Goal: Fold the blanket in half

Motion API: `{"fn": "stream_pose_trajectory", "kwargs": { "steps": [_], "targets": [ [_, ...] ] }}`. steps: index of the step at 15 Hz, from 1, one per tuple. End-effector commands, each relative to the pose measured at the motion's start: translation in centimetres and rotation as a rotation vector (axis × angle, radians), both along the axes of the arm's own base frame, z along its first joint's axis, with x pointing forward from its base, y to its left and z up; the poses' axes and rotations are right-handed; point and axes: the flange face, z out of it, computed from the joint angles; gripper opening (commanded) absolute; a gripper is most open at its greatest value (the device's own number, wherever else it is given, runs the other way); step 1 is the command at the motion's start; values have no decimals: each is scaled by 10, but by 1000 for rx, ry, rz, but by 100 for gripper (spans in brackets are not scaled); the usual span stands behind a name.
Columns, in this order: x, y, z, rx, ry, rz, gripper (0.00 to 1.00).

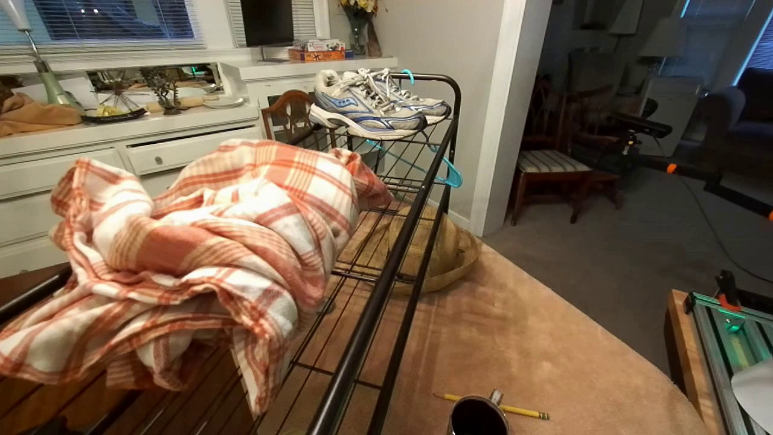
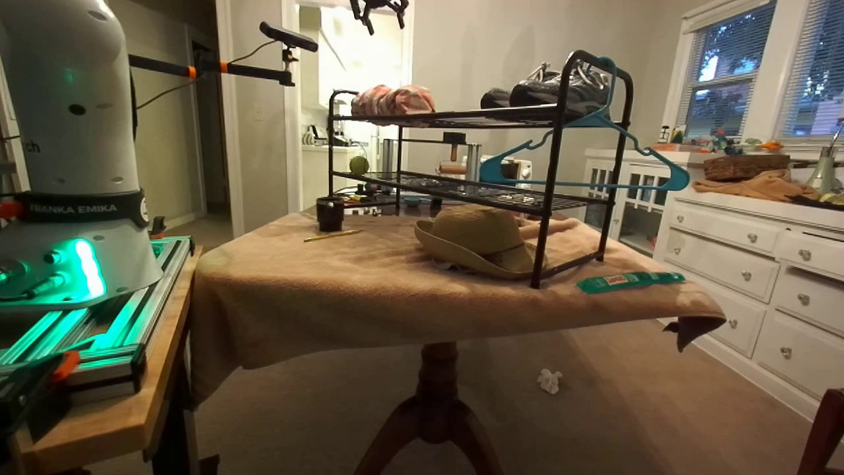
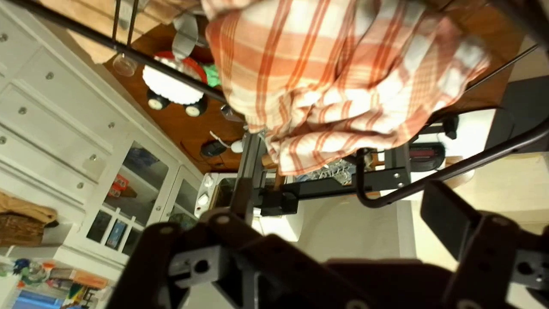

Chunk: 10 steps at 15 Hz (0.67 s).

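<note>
The blanket (image 1: pixel 211 241) lies in a rumpled heap on top of a black rack (image 2: pixel 550 198), its checks bunched into loose creases and one corner drooping toward five o'clock in an exterior view. The gripper (image 3: pixel 345 210) is released: its two fingers (image 3: pixel 448 216) stand wide apart, and in the wrist view the blanket sits beyond them at twelve o'clock. In an exterior view the gripper is at twelve o'clock from the blanket, apart from it. A pair of shoes (image 1: pixel 362 112) shares the rack's top, and a blue hanger (image 2: pixel 672 173) hangs at that same end. Below, a hat (image 2: pixel 478 231) rests partly under the rack, on the tan cloth (image 2: pixel 316 284) covering the table (image 2: pixel 438 376). In an exterior view a dark mug (image 2: pixel 330 216) stands upright at nine o'clock from the hat, a yellow pencil (image 2: pixel 333 235) just beside it at six o'clock. From the hat, a green packet (image 2: pixel 630 282) lies between three and four o'clock, and a crumpled white scrap (image 2: pixel 549 381) lies on the floor (image 2: pixel 297 429) at five o'clock.
</note>
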Motion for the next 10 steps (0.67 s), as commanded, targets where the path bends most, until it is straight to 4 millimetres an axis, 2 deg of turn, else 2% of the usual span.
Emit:
{"fn": "stream_pose_trajectory", "kwargs": {
  "steps": [1, 4, 5, 6, 8, 10],
  "targets": [
    [-68, -47, 6, -7, 145, -5, 100],
    [-115, -89, 18, -19, 219, -35, 100],
    [-125, -103, 21, -21, 223, -48, 100],
    [-97, -78, 27, -30, 197, -44, 100],
    [-117, -100, 33, -25, 198, -62, 100],
    [-125, -104, 32, -25, 195, -65, 100]
  ]
}}
